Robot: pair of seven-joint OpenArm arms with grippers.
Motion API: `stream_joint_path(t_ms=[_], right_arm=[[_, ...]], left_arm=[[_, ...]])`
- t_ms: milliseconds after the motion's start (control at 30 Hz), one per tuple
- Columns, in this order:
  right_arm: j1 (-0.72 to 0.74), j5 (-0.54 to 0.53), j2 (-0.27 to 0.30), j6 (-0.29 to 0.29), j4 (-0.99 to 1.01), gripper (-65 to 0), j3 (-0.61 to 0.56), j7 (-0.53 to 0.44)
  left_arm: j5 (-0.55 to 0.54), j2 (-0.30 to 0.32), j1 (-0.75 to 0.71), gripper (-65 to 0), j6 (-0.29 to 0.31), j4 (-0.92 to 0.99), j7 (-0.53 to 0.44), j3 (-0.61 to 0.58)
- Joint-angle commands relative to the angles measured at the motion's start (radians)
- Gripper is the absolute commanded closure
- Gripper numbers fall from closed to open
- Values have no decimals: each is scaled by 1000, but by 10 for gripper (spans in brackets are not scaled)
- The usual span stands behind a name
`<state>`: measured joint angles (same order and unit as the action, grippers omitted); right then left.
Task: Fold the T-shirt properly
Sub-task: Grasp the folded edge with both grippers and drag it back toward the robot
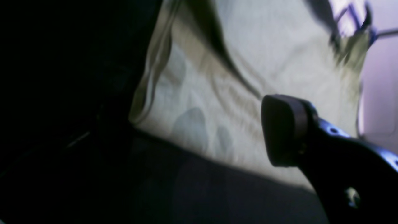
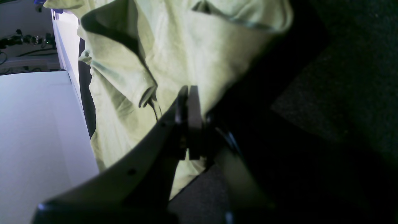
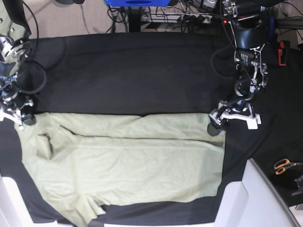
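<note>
The pale green T-shirt (image 3: 128, 161) lies flat across the black table cloth (image 3: 132, 75), its far strip folded over along a long crease. My left gripper (image 3: 215, 125) stands at the shirt's far right corner with its jaws wide apart. One dark pad (image 1: 284, 130) hovers over the cloth (image 1: 264, 56) and holds nothing. My right gripper (image 3: 26, 120) is at the shirt's far left corner. Its pads (image 2: 194, 118) are pressed flat together over the fabric's edge (image 2: 186, 46), and the cloth is pinched between them.
Orange-handled scissors (image 3: 284, 165) lie at the right edge of the table. A white panel (image 3: 258, 198) juts in at the front right, and another white piece (image 3: 9, 203) sits at the front left. Cables and gear line the far side.
</note>
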<state>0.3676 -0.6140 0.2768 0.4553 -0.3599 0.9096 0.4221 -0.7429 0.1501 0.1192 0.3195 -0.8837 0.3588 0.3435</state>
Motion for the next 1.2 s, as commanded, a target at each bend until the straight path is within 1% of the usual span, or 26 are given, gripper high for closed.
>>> stream_joint_path(t_ms=[0,133,233,267,300,333,400,500,633,700,800,867,933,1000,1167], right_arm=[[5,-5,11,-3,-8,0,3,10],[5,-5,12,-3,-8,0,3,10],[3,-5,14,-3,-8,0,3,10],[3,-5,16,-3,-8,0,3,10],[3,-5,16,-3,-8,0,3,10],[3,-5,16,-3,-8,0,3,10],[3,-5,16,-3,-8,0,3,10],[3,-5,14,-3,-8,0,-1,10],[3,-2,16,-2,-11,0,-5,10],[-9,1,16,-2,-44,0,-7,13],[-48,1,8,-2,-166,0,-7,65],[-75,-2,6,-2,-248,0,-5,111],[-100,-4,-9,-2,-324,0,-5,146],[-123,-4,-20,-3,-399,0,-1,182],[-192,-7,-54,-5,-532,0,6,278]], left_arm=[[18,-7,9,-617,-23,22,44,-24],[18,-13,18,-617,-23,77,-5,-67],[18,-14,23,-614,-24,114,-36,-73],[18,-14,32,-606,-24,122,-37,-73],[18,-14,40,-574,-24,128,-34,-73],[18,-14,41,-527,-24,134,-34,-73],[18,-14,44,-354,-24,140,-36,-68],[18,-13,46,0,-24,139,-36,-68],[18,-5,43,0,-26,130,-30,-67],[18,12,37,0,-26,108,-28,-67],[16,29,-11,0,-26,47,-25,-67],[15,36,-43,0,-26,-5,10,-65],[13,42,-65,0,-26,-55,52,-65],[13,47,-94,0,-26,-102,70,-65],[12,49,-211,0,-26,-253,73,-65]])
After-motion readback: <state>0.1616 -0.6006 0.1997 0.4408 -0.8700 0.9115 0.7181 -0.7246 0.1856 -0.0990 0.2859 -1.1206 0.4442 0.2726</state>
